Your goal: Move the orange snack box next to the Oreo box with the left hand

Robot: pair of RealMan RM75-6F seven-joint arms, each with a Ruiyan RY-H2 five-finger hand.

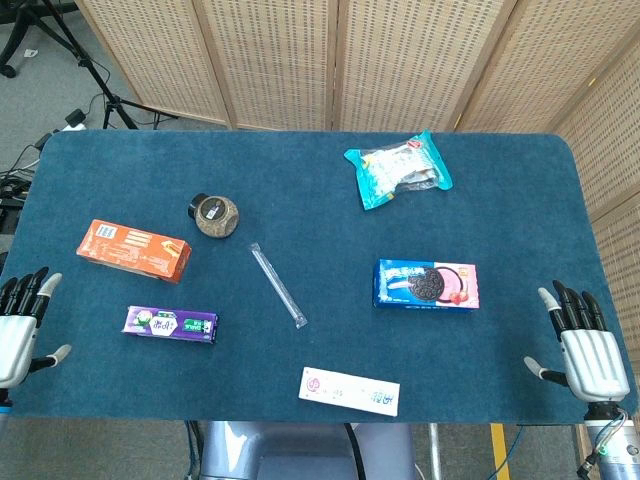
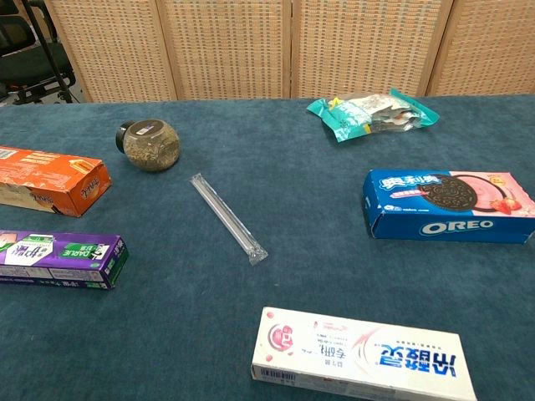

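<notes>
The orange snack box [image 1: 135,249] lies flat on the left side of the blue table; the chest view shows the orange snack box [image 2: 50,180] at its left edge. The Oreo box [image 1: 426,284] lies flat on the right side, and the Oreo box [image 2: 450,206] faces the chest camera with its logo. My left hand [image 1: 18,328] hovers at the table's front left corner, fingers spread, holding nothing, well short of the orange box. My right hand [image 1: 583,349] is at the front right corner, also spread and empty. Neither hand appears in the chest view.
A purple box [image 1: 170,324] lies in front of the orange box. A small round jar [image 1: 213,214], a clear wrapped straw [image 1: 278,285], a teal snack bag [image 1: 398,170] and a white toothpaste box [image 1: 349,390] are spread over the table [image 1: 300,150]. Wicker screens stand behind.
</notes>
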